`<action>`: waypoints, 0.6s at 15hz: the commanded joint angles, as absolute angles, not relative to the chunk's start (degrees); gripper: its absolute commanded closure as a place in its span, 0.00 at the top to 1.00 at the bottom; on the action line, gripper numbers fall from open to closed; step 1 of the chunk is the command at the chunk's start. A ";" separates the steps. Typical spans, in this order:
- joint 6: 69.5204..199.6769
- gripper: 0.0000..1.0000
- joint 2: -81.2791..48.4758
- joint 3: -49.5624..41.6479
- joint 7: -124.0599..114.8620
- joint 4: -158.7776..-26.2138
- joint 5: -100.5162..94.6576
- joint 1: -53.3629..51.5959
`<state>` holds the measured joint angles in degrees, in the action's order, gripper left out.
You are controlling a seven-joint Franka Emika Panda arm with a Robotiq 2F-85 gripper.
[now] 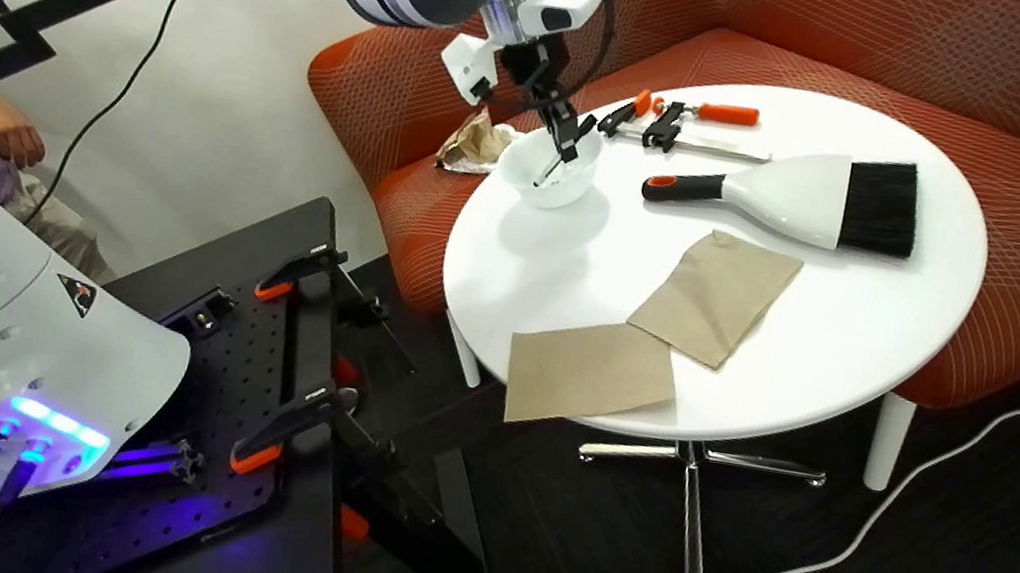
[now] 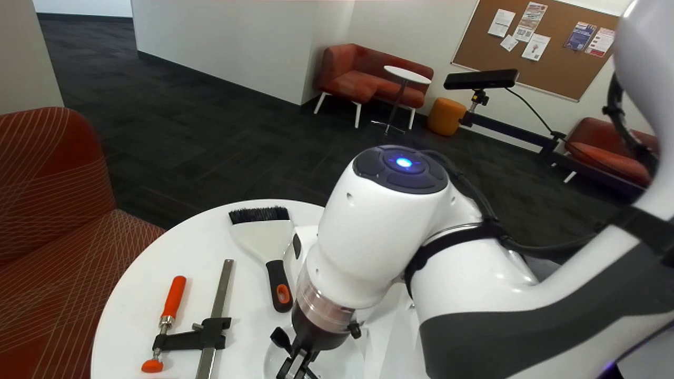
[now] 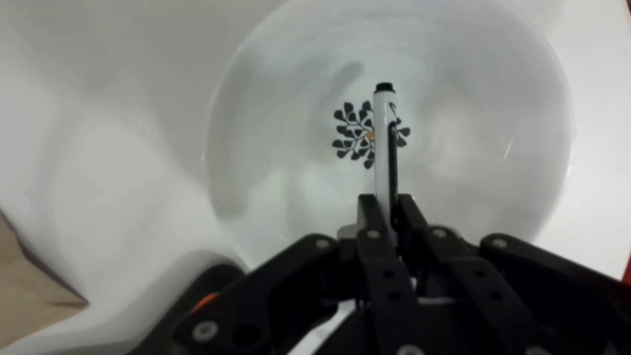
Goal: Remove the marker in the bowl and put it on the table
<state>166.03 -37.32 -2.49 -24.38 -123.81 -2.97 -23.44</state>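
The marker (image 3: 384, 118) is a slim white pen with a black end and a dark stripe. In the wrist view it sticks out between my fingers over the patterned bottom of the bowl (image 3: 473, 148). My gripper (image 3: 387, 202) is shut on the marker, one black finger against each side. In an exterior view, my gripper (image 1: 569, 149) reaches into the white bowl (image 1: 559, 198), with the marker (image 1: 547, 171) slanting below the fingertips. The bowl stands near the edge of the round white table (image 1: 873, 361). In an exterior view, the arm partly hides the bowl (image 2: 342, 363).
A red-handled clamp (image 1: 713, 113) and a black-bristled brush (image 1: 786, 196) lie close to the bowl. Two brown napkins, one at the table edge (image 1: 593, 375) and one beside it (image 1: 721, 298), lie flat. An orange-red couch (image 1: 805, 68) with crumpled paper (image 1: 475, 142) borders the table.
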 commanded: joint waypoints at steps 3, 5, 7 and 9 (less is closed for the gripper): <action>164.60 0.03 -23.73 -12.11 -31.46 -134.06 -6.23 -34.22; 164.95 0.03 -19.90 -16.44 -35.29 -136.95 -9.12 -37.77; 164.83 0.03 -17.11 -19.98 -39.41 -138.88 -12.50 -39.58; 164.38 0.03 -15.62 -22.44 -43.52 -139.82 -16.20 -39.73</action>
<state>165.83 -20.20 -18.66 -37.77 -136.37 -11.35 -38.42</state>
